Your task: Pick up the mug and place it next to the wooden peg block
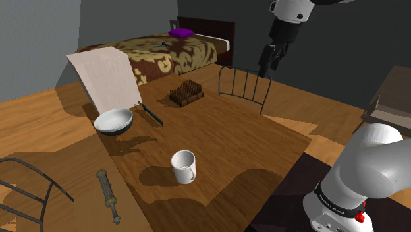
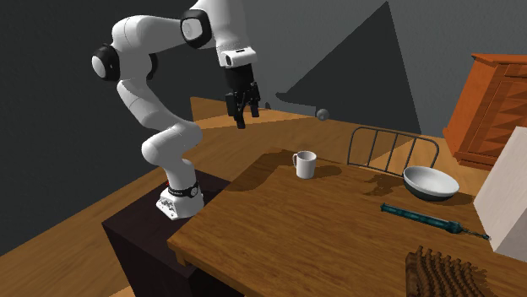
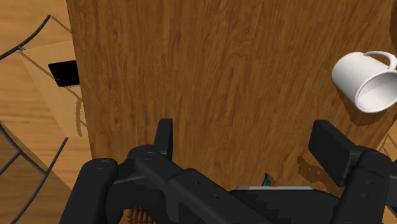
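mug white | table brown woodgrain | bedspread brown-cream floral, seemingly | pillow purple | tool dark teal

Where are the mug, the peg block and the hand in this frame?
mug (image 1: 180, 174), shoulder view, on its white side wall.
peg block (image 1: 186, 93), shoulder view, on its brown pegged top.
hand (image 1: 267, 70), shoulder view, midway between its open fingertips.

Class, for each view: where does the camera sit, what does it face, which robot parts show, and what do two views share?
Shoulder view: beside the stand, looking over the table toward the bed; lower arm and gripper show.
Second exterior view: across the table, facing the whole arm.
Wrist view: on the gripper, looking down at the table; open fingers show.
All share the mug.
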